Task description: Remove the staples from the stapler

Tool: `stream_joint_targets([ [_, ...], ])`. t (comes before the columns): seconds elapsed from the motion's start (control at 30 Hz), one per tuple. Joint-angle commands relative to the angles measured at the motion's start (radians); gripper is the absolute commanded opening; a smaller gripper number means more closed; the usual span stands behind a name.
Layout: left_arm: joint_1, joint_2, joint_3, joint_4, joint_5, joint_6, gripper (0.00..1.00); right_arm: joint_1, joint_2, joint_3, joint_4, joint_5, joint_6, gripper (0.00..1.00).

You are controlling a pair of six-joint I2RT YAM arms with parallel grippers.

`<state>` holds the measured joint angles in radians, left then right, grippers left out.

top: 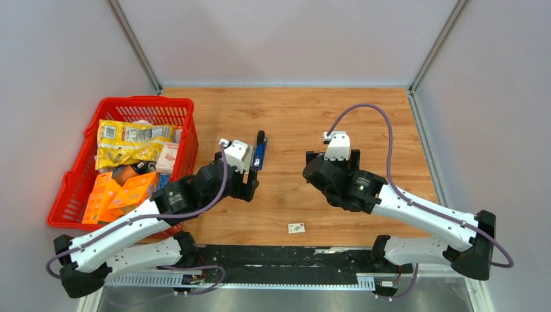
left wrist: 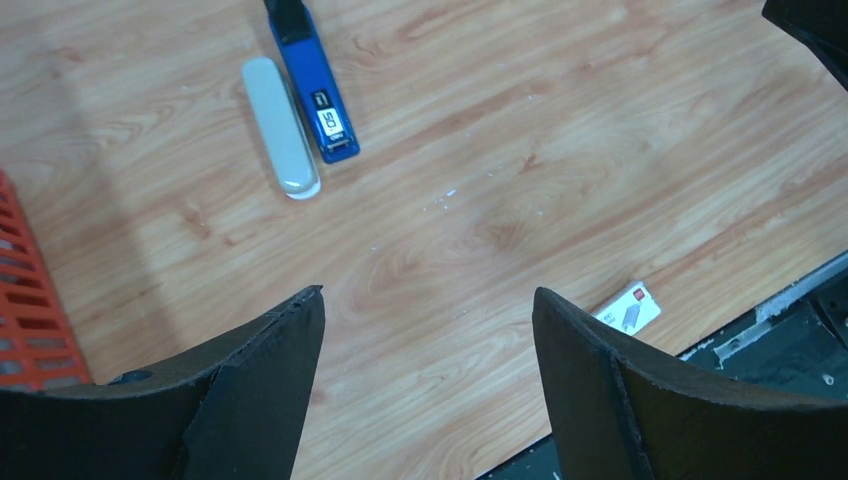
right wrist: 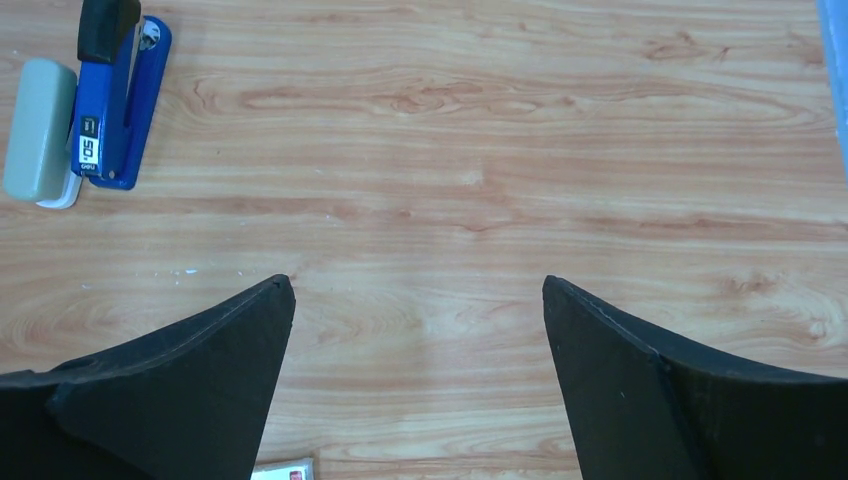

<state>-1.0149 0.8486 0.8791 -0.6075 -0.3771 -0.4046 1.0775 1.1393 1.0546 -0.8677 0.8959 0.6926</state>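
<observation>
The blue stapler (top: 260, 153) (left wrist: 316, 90) (right wrist: 118, 110) with a black top lies flat on the wooden table. A grey oblong piece (left wrist: 281, 125) (right wrist: 39, 128) lies alongside it. No staples can be made out for certain. A few tiny pale specks (left wrist: 443, 198) (right wrist: 186, 270) lie on the wood near the stapler, too small to identify. My left gripper (top: 250, 187) (left wrist: 428, 292) hovers just in front of the stapler, open and empty. To the right of the stapler, my right gripper (top: 310, 170) (right wrist: 417, 280) is also open, with only bare wood between its fingers.
A red basket (top: 78, 175) (left wrist: 20, 310) full of packets stands at the left, close to the left arm. A small white card box (top: 297, 227) (left wrist: 628, 307) (right wrist: 283, 470) lies near the table's front edge, between the two arms.
</observation>
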Motion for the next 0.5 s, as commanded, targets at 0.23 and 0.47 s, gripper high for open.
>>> stream_joint_targets([
  [0.23,-0.005,-0.092,0.08,-0.071,-0.111,0.052,0.83,-0.004,-0.075,0.081,0.009,0.132,-0.096,1.0],
  [0.47,-0.004,-0.108,0.092,-0.084,-0.106,0.058,0.83,-0.004,-0.082,0.091,0.049,0.08,-0.167,1.0],
])
